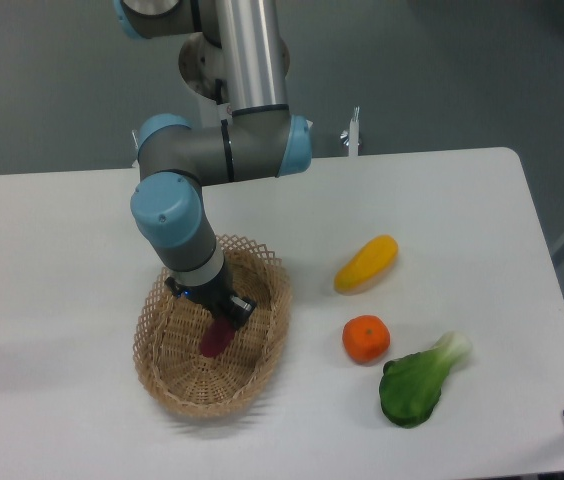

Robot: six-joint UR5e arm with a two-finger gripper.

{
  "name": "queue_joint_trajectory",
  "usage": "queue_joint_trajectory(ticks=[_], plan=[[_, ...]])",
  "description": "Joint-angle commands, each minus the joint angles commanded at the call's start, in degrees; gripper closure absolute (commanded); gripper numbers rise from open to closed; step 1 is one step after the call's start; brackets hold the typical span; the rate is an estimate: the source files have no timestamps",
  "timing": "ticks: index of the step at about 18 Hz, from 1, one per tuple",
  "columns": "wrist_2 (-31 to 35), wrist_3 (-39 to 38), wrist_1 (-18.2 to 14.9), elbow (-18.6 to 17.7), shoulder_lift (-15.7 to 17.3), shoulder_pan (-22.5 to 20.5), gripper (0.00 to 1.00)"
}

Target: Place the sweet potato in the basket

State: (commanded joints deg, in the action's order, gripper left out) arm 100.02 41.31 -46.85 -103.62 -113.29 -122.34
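The tan wicker basket (pixel 174 385) with a lattice rim sits on the white table at the lower left. My gripper (pixel 224 318) reaches down inside the basket, and its fingers are shut on the reddish-purple sweet potato (pixel 214 339). The sweet potato hangs tilted from the gripper, its lower end close to the basket's floor; I cannot tell whether it touches. The arm's wrist hides the basket's far rim.
A yellow-orange elongated vegetable (pixel 366 263), an orange fruit (pixel 366 338) and a green leafy bok choy (pixel 422 381) lie on the table to the right of the basket. The table's right edge is near the bok choy.
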Motion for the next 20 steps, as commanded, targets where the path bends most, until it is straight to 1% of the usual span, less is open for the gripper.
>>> queue_joint_trajectory(ticks=[1,3,5,7,9,14,16,18,19,20], plan=[[0.4,0.0,0.0,0.1,0.2,0.0,0.0],[0.7,-0.5,0.2,1.0,0.8,0.0,0.0],[0.7,-0.7,0.3,3.0,1.7,-0.1,0.0],[0.8,-0.6,0.4,6.5,2.0,-0.8,0.0],[1.1,-2.8,0.3,10.2,1.9,-1.7,0.0],[1.1,-2.3,0.3,15.5,2.5,-7.7,0.0],[1.1,-0.2,0.1,17.7,2.5,-10.2,0.0],[1.1,3.0,-0.7,19.2,2.5,-12.7,0.0],[1.0,3.3,-1.7,19.6,2.6,-14.2,0.0],[0.7,4.3,-3.5,19.9,3.2,-15.8,0.0]])
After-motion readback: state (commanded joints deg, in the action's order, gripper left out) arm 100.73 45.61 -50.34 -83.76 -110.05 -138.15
